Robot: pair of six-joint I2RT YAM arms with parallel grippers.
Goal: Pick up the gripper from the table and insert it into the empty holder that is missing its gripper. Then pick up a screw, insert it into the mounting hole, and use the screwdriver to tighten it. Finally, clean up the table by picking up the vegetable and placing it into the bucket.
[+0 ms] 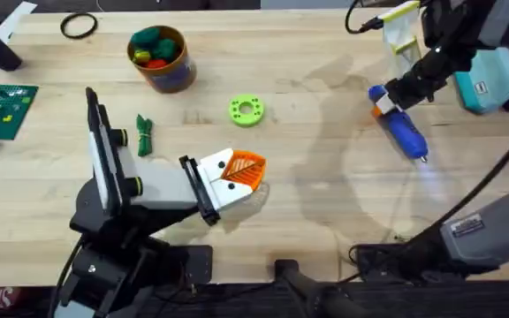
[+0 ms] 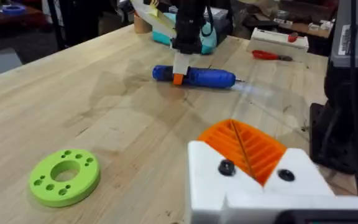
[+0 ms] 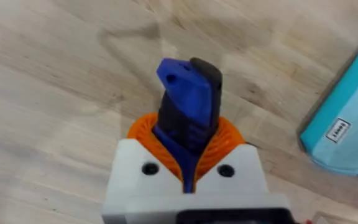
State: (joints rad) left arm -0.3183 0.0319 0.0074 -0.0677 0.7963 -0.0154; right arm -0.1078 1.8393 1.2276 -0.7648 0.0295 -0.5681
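The blue screwdriver [image 1: 406, 134] lies on the table [image 1: 325, 203] at the right, its metal tip toward the near edge. My right gripper [image 1: 383, 104] is shut on its far end, and the orange pads clamp the blue body [image 3: 188, 99] in the right wrist view. The same grip on the screwdriver [image 2: 197, 76] shows from the left wrist. My left gripper [image 1: 247, 170] hovers low over the table's middle, shut with nothing between its pads [image 2: 253, 149]. The dark-green vegetable [image 1: 143, 135] lies left of it. The bucket [image 1: 170, 75] stands behind, holding toy food. Holder and screw are out of view.
A lime-green ring with holes [image 1: 246, 110] lies between bucket and screwdriver. A teal box [image 1: 489, 79] stands at the far right, a green circuit board [image 1: 3, 106] at the left edge, a black cable loop [image 1: 78, 26] at the back left. A red-handled tool [image 2: 269, 56] lies beyond the screwdriver.
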